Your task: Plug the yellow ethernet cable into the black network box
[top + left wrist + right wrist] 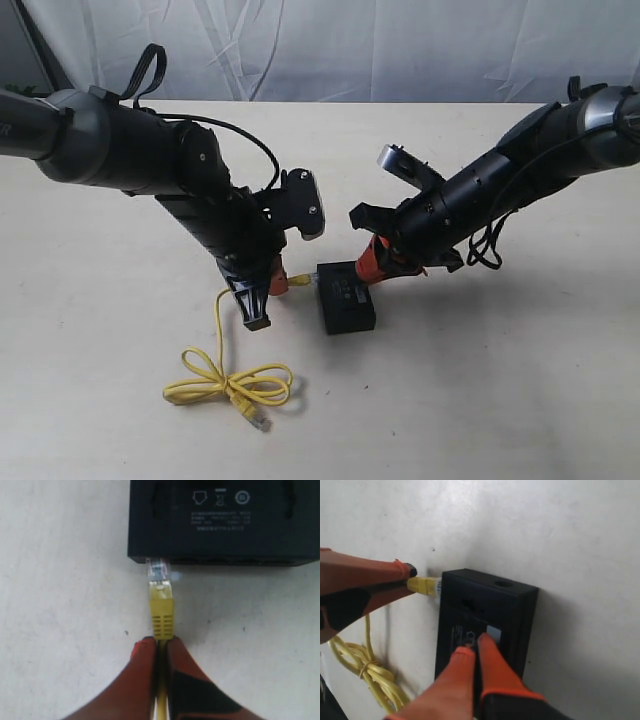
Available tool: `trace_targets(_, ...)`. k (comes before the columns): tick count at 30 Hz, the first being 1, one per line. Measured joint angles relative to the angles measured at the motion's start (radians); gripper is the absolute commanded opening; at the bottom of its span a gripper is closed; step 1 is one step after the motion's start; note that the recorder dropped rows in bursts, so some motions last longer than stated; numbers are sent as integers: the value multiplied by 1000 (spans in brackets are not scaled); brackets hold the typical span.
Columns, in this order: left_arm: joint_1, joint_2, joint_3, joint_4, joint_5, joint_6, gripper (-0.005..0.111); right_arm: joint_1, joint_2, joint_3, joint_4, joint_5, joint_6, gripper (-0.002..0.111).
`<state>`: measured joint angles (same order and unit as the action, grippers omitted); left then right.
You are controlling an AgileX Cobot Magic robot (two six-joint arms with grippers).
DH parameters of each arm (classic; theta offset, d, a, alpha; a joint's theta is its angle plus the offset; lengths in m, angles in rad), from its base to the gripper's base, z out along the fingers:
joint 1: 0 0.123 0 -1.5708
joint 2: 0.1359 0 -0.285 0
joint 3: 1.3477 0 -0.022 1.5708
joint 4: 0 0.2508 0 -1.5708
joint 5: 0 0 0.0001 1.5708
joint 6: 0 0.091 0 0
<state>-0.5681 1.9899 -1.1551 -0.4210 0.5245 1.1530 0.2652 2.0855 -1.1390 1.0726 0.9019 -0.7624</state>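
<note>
Exterior view, left gripper (282, 280) clamping yellow ethernet cable (220, 380) at black network box (348, 302), right gripper (365, 268) closed

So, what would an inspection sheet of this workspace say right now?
Surface: pale table, plain.
Job's things: yellow ethernet cable with its plug at the black network box's side port, seemingly not fully in; spare length coiled.
Clutter: nothing seen.
End effectors: left end effector shut on the cable behind the plug; right end effector shut, tips resting on the box.
Cables: black arm wiring loops off both arms.
Surroundings: white curtain behind.
</note>
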Motion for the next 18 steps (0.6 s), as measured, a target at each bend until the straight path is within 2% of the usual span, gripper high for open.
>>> trace_targets(8, 0, 0, 0, 0, 0, 2, 0, -69, -50, 0, -41, -32, 22, 0)
trace_targets(18, 0, 0, 0, 0, 2, 2, 0, -34, 11, 0, -27, -43, 24, 0)
